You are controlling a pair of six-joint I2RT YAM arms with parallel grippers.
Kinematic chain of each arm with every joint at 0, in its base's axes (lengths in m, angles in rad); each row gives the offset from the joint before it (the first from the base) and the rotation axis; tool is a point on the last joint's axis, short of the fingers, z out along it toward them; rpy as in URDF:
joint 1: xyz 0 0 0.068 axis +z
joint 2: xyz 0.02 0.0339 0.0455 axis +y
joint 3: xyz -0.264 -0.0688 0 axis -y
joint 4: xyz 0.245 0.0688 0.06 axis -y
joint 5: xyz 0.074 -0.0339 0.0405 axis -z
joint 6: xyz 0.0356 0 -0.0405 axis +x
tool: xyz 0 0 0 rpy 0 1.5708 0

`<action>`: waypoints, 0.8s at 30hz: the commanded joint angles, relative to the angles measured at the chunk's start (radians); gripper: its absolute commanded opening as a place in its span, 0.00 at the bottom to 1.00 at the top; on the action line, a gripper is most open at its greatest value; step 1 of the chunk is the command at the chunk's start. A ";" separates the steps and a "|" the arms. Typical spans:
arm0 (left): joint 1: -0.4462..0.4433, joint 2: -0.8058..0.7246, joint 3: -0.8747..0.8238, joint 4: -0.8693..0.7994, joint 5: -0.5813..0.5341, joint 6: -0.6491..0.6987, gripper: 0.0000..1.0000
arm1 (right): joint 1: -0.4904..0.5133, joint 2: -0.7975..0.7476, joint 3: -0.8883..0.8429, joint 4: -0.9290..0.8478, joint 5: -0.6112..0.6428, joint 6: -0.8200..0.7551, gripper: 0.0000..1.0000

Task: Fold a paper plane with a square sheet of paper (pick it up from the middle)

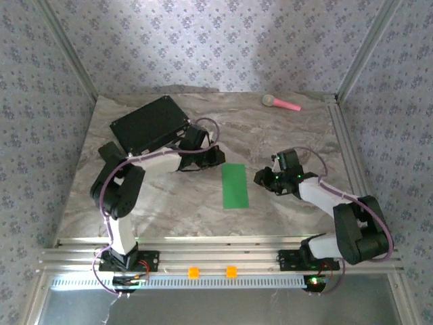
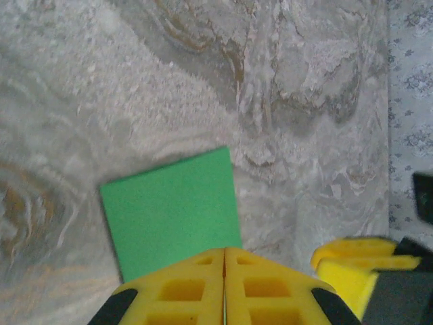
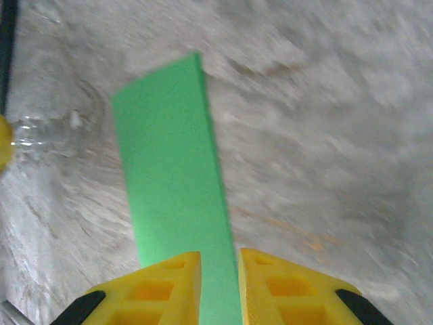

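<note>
The square sheet of paper (image 1: 235, 185) is bright green and lies flat on the marble table as a narrow upright rectangle. It runs ahead of the fingers in the left wrist view (image 2: 172, 206) and in the right wrist view (image 3: 172, 156). My left gripper (image 1: 215, 158) sits at its top left corner. Its yellow fingers (image 2: 196, 288) are pressed together just over the paper's near edge (image 2: 224, 252). My right gripper (image 1: 260, 177) hovers beside the right edge with a narrow gap (image 3: 220, 256) between its tips and green paper showing through it. A paper plane is out of view.
A black rectangular case (image 1: 150, 124) lies at the back left, close behind the left arm's wrist. A pink-handled microphone-like toy (image 1: 281, 103) rests at the back right. Aluminium rails (image 1: 223, 252) run along the table's near edge. The right gripper's yellow finger (image 2: 352, 261) shows in the left wrist view.
</note>
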 commanded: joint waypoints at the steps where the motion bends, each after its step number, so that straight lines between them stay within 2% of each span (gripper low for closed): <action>1: 0.011 0.081 0.061 -0.056 0.056 0.025 0.08 | -0.012 0.029 0.002 -0.013 -0.121 0.029 0.22; 3: 0.011 0.115 0.092 -0.062 0.068 0.031 0.07 | 0.001 0.054 0.007 -0.011 -0.156 0.032 0.22; 11: 0.014 0.206 0.165 -0.089 0.093 0.055 0.08 | 0.056 0.090 0.019 -0.022 -0.170 0.012 0.25; 20: 0.013 0.240 0.167 -0.064 0.114 0.063 0.09 | 0.091 0.096 0.021 -0.092 -0.165 -0.014 0.37; 24: 0.014 0.262 0.140 -0.071 0.095 0.067 0.08 | 0.106 0.119 0.029 -0.129 -0.173 -0.021 0.39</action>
